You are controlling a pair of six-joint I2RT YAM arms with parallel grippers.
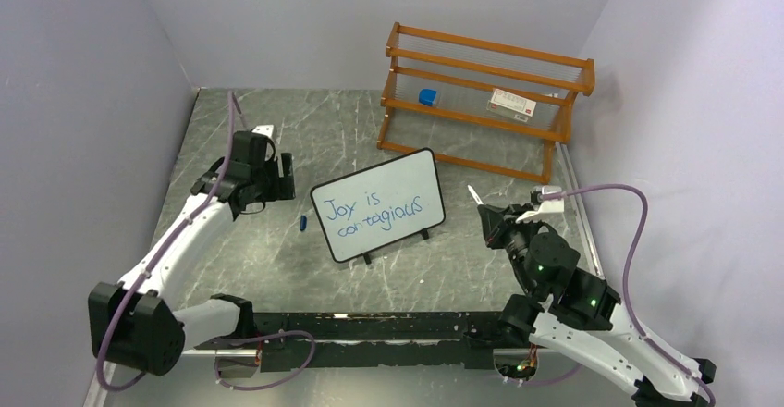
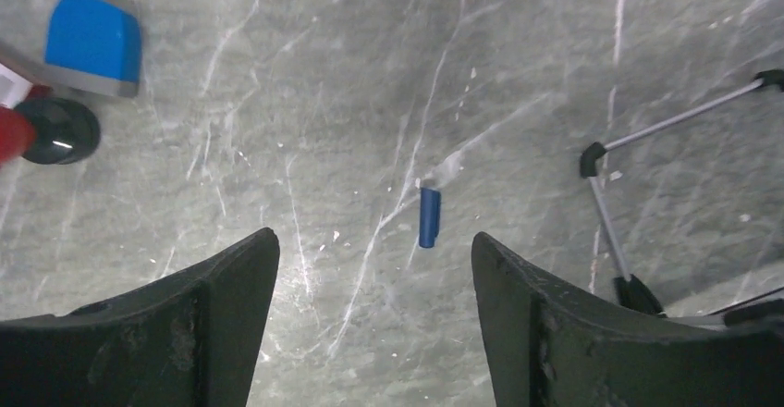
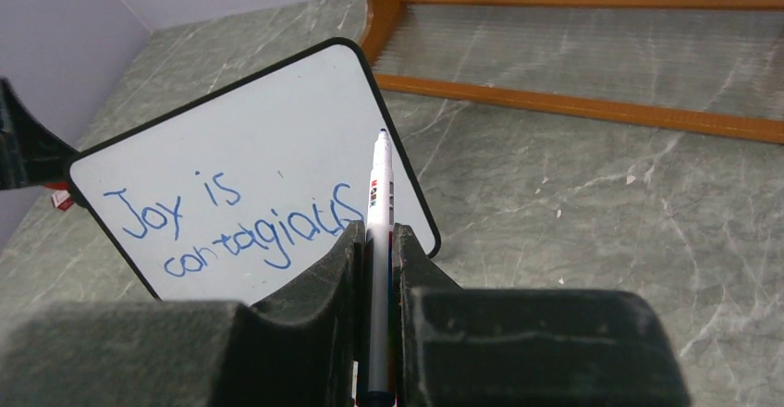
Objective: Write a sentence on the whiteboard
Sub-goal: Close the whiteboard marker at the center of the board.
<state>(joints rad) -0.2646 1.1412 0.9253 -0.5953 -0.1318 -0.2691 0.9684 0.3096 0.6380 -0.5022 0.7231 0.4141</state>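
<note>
The whiteboard stands tilted on its small black feet in the middle of the table. The sentence "Joy is contagious" is written on it in blue, in two lines, and also reads clearly in the right wrist view. My right gripper is shut on a white marker, tip up, just right of the board. My left gripper is open and holds nothing. It hovers left of the board over a small blue cap lying on the table.
An orange wooden rack stands at the back right with a blue block and a white box on it. The left wrist view shows the board's wire feet, a blue-topped block and a black round thing.
</note>
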